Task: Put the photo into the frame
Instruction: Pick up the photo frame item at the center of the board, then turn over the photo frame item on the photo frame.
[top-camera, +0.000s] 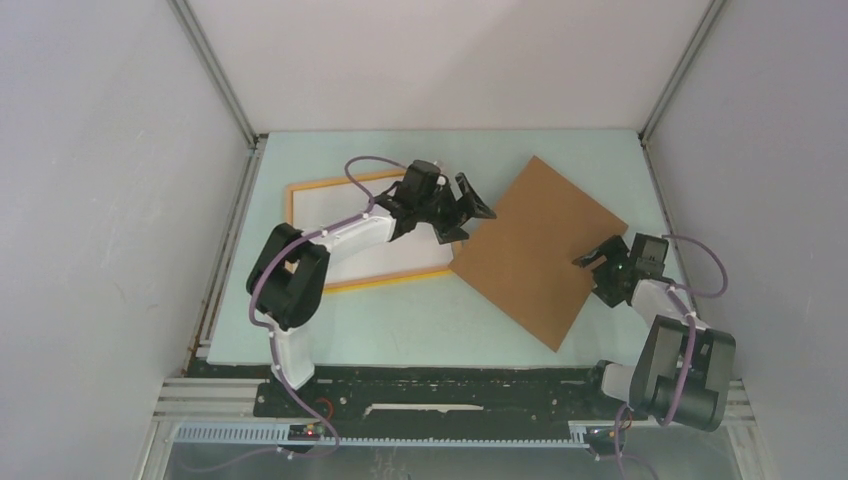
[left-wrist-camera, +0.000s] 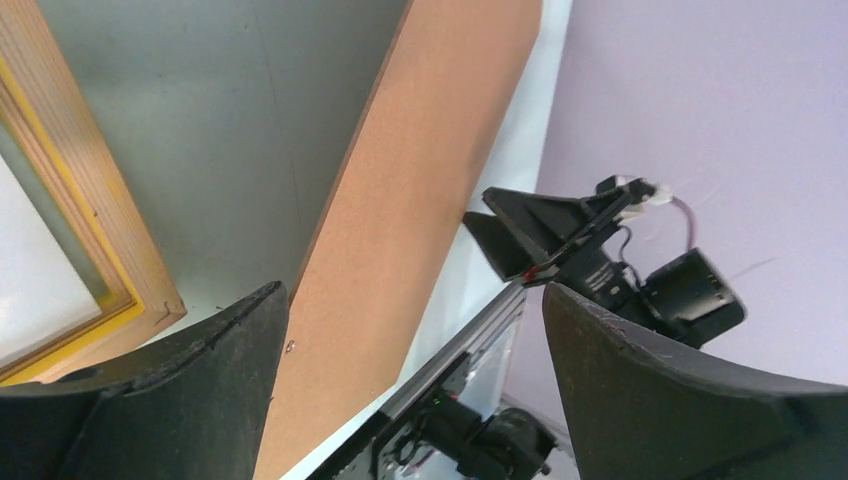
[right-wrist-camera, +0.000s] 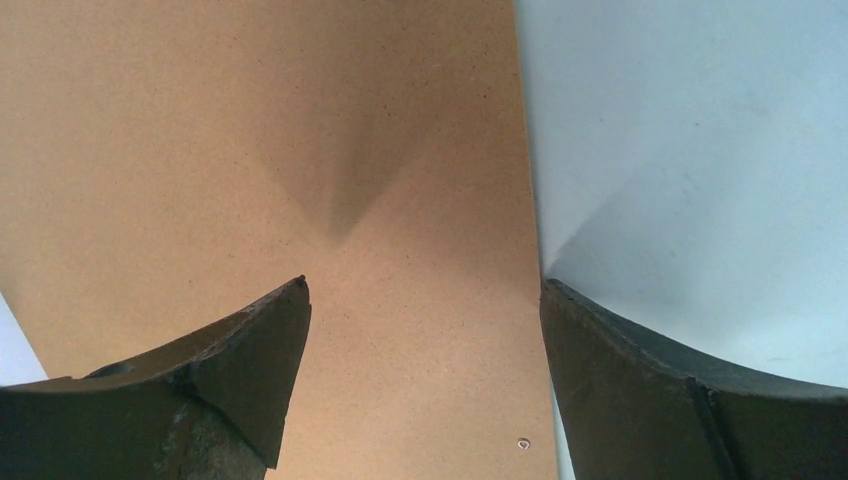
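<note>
Two black two-finger grippers are seen, both spread wide and holding nothing. The left gripper (top-camera: 458, 212) is held just beside the left corner of the one flat brown rectangular backing board (top-camera: 530, 250). The right gripper (top-camera: 592, 275) is held over the board's right edge, one finger above the board and the other above the surface.

One large rectangular frame with a thin yellow-orange wooden rim (top-camera: 385, 282) is laid flat to the left of the board, its right corner close to the board's left corner. Inside that rim one white rectangular sheet is seen, taken to be the photo (top-camera: 415, 255) with its plain side up; no print is visible.

Everything is laid on one pale green table (top-camera: 420, 320), which is enclosed by plain lilac-white walls (top-camera: 100, 200).
</note>
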